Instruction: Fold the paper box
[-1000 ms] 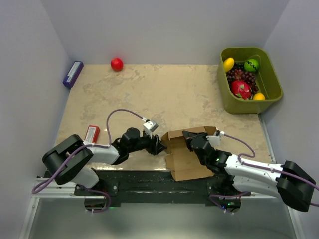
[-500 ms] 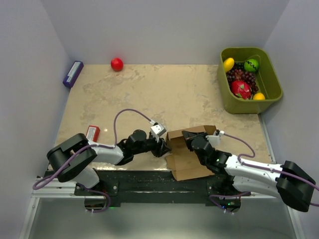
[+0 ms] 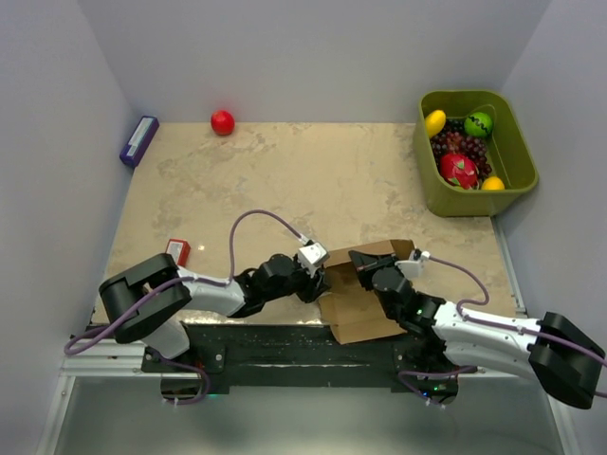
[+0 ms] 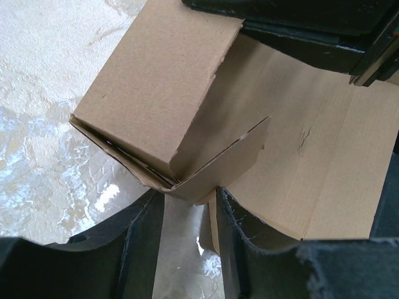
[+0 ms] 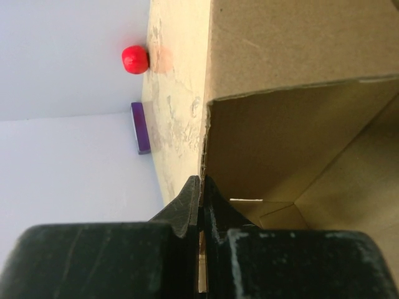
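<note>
MID-FOLD: A plain brown cardboard paper box [image 3: 362, 318], half erected with its large panel lying flat, sits at six o'clock on the mottled beige desk [image 3: 285, 180], hard by the near edge between the two arms. The right pincer [image 5: 201, 187], reaching in from four o'clock, is clamped flat on the thin edge of one raised wall, apparently pinning the sheet in place. The left pincer [image 4: 187, 208], coming from nine o'clock, stands at a narrow gap astride the creased corner where a side panel meets a small tuck flap. Bare desk shows between its fingers [image 4: 146, 249], and it is not clear that they press the card. The step in hand looks to be raising and squaring the nine o'clock wall. The next move likely calls for the left pincer to nip that corner and swing the panel upright toward three o'clock while the right grip anchors the box, so the flap tucks inside rather than crumpling. A round red ball [image 3: 222, 121] at eleven o'clock and an olive-green plastic bin [image 3: 469, 204] of fruit at two o'clock lie well apart.
</note>
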You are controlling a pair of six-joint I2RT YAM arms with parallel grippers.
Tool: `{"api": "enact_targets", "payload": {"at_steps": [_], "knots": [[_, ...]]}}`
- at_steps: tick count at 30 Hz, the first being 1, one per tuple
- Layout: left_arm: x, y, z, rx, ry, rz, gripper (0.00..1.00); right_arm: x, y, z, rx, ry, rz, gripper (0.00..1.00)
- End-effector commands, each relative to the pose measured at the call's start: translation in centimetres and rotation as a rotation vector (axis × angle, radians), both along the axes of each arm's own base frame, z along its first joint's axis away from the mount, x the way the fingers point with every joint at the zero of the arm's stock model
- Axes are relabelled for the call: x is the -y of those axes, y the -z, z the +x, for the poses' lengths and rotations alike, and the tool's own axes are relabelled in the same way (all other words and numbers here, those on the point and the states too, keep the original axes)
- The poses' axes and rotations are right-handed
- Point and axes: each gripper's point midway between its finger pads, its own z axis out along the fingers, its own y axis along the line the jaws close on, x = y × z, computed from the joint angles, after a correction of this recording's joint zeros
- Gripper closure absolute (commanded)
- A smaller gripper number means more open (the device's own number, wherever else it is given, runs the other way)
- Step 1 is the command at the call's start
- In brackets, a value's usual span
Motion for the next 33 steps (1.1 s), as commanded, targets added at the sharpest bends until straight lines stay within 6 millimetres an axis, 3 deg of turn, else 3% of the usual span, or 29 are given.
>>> {"api": "enact_targets", "payload": {"at_steps": [1, 10, 20, 33], "knots": [[1.1, -1.3, 1.2, 0.073, -0.043, -0.010, 0.57, 0.9, 0.4, -0.3, 0.030, 0.001, -0.046, 1.00], [1.9, -1.2, 1.1, 0.082, -0.064, -0.018, 0.58, 2.3, 1.6, -1.1, 0.012, 0.009, -0.069, 1.00], [4.0, -1.0, 1.2, 0.082, -0.050, -0.016, 0.61, 2.4, 1.7, -1.2, 0.013, 0.006, -0.067, 1.00], [3.8, 0.3, 2.6, 0.036, -0.197, 0.013, 0.65, 2.3, 1.7, -1.4, 0.009, -0.001, -0.055, 1.00]]}}
